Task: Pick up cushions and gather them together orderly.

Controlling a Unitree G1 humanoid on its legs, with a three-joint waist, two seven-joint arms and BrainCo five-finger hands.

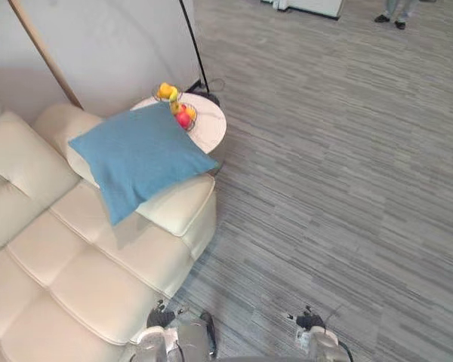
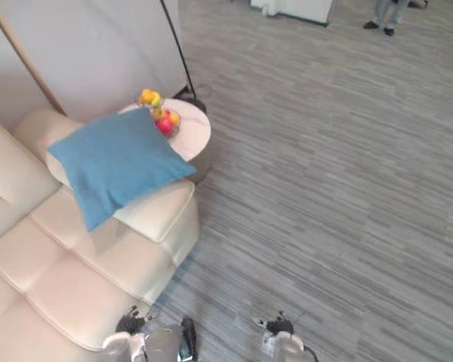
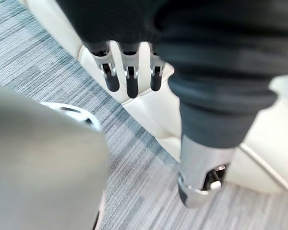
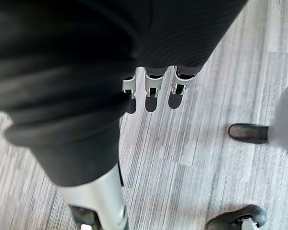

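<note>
Left hand (image 3: 130, 79) low beside the front of the cream sofa (image 1: 75, 256), fingers straight and loose, thumb apart, nothing in its grasp. Right hand (image 4: 151, 93) likewise slack over the grey striped carpet (image 1: 332, 196), fingers relaxed, empty. Blue cushion (image 1: 140, 158) well apart from both hands, up on the rounded armrest (image 1: 177, 205) at the sofa's far end, lying skewed like a diamond: one corner drooping over the seat, another poking toward the round white side table (image 1: 211, 134). Side table just beside the armrest, partly behind the cushion. On it, two wire baskets of fruit: far basket (image 1: 166, 92) with yellow and orange pieces, near basket (image 1: 186, 115) with red and orange ones, right at the cushion's upper edge; touching or not, cannot tell. Black lamp pole (image 1: 192, 38) behind the table, against a pale wall panel (image 1: 121, 45); slanted wooden pole (image 1: 41, 49) further left. Far across the carpet, a person's legs and dark shoes (image 1: 391, 20)
</note>
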